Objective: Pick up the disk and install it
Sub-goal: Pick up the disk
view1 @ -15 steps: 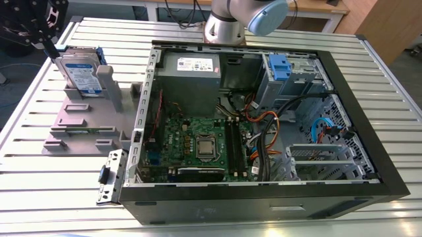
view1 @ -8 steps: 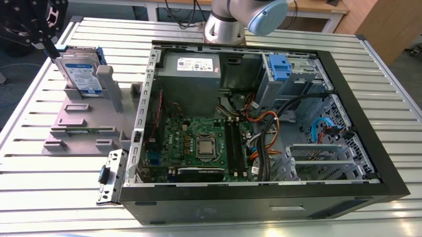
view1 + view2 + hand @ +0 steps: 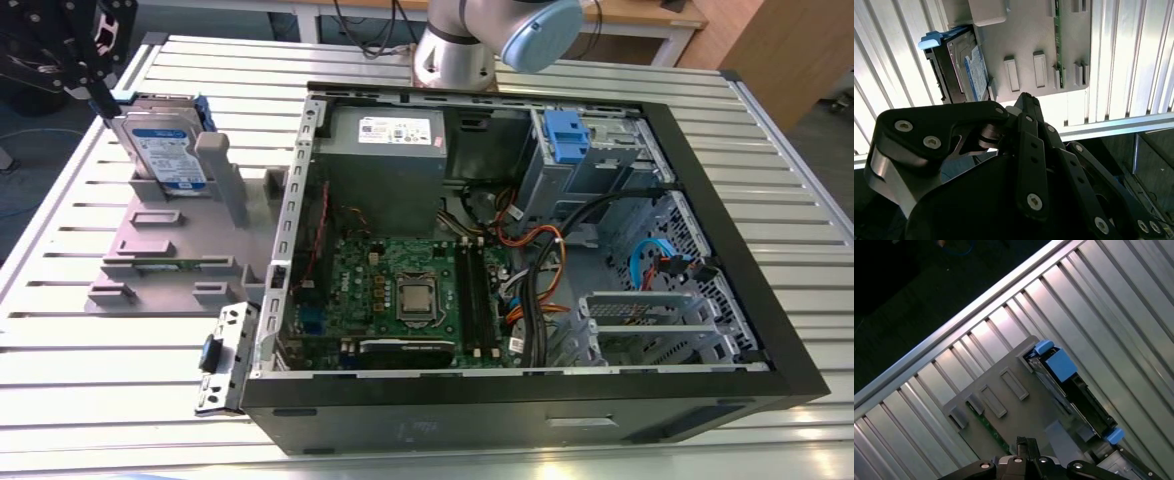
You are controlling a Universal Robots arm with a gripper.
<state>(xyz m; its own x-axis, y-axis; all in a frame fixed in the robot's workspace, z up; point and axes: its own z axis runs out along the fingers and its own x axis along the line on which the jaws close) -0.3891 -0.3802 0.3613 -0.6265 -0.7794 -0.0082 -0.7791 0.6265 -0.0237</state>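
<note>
While disk (image 3: 163, 152) stands upright in grey stand (image 3: 167, 238), exterior view shows computer case (image 3: 534, 412).

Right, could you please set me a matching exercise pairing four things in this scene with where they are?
Things:
1. disk
2. stand
3. computer case
4. power supply box

Places:
a. inside the case
b. lies open on the table
c. upright on its edge in the stand
d. on the table beside the case

Pairs: 1-c, 2-d, 3-b, 4-a.
</note>
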